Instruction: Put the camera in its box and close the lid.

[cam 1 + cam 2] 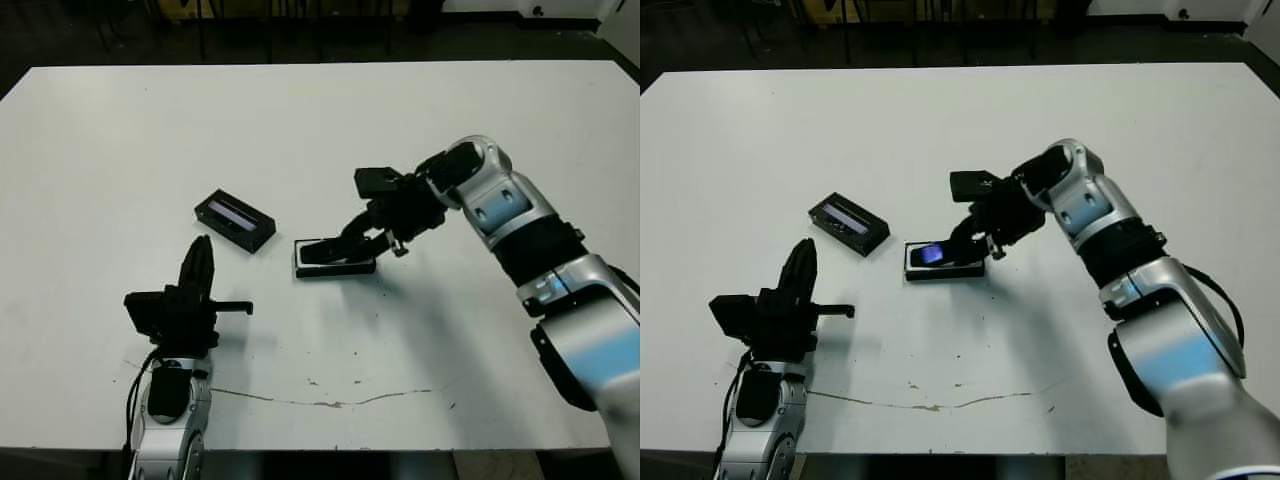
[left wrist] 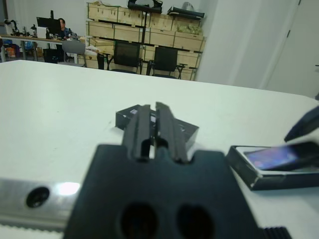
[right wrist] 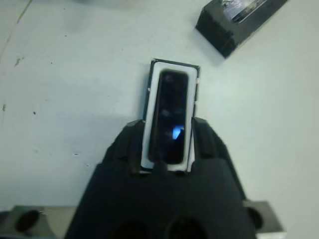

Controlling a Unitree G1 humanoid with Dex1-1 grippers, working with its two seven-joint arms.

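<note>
Your right gripper [image 3: 167,132] spread astride the box [image 1: 335,258] at frame centre | camera [image 3: 169,117] lies inside | lid [image 1: 235,220] left of it, apart | left gripper [image 1: 200,262] pressed together, lower left, above tabletop [image 1: 320,120].

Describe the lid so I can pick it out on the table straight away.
Start at the white table and find the right tool near its middle, over the white-lined box with the camera in it. The lid lies apart from them, toward the robot's left. It is the black hollow shell with a pale lavender-grey inside, not white-lined.
</note>
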